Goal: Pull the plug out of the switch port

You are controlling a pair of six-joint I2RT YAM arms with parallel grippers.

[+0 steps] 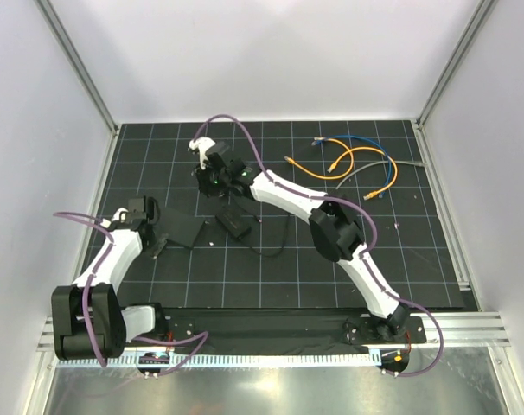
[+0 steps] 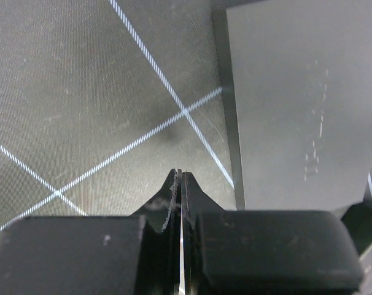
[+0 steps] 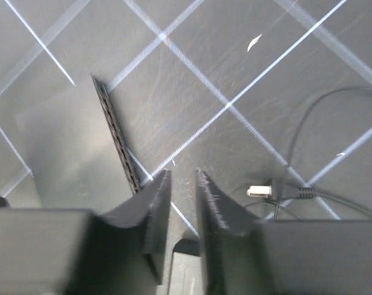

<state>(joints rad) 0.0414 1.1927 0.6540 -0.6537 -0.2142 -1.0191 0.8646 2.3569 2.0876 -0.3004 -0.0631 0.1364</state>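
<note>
Lying flat on the black gridded counter [image 1: 271, 281], the flat black rectangular switch box [image 1: 182, 229] sits just beside the left fingers [image 2: 192, 196], which are clenched together on nothing. The right fingers [image 3: 152, 203] stand slightly parted and empty, with a small silver-tipped plug [image 3: 258, 192] on a thin black cord [image 3: 296, 141] lying loose to their right

Your cell, a black mat [image 1: 245, 285] ruled with a thin white grid, plain white walls [image 1: 271, 52] on three sides, aluminium posts [image 1: 76, 60] at the far corners, a silver rail [image 1: 469, 328] along your near edge, soft even light
</note>
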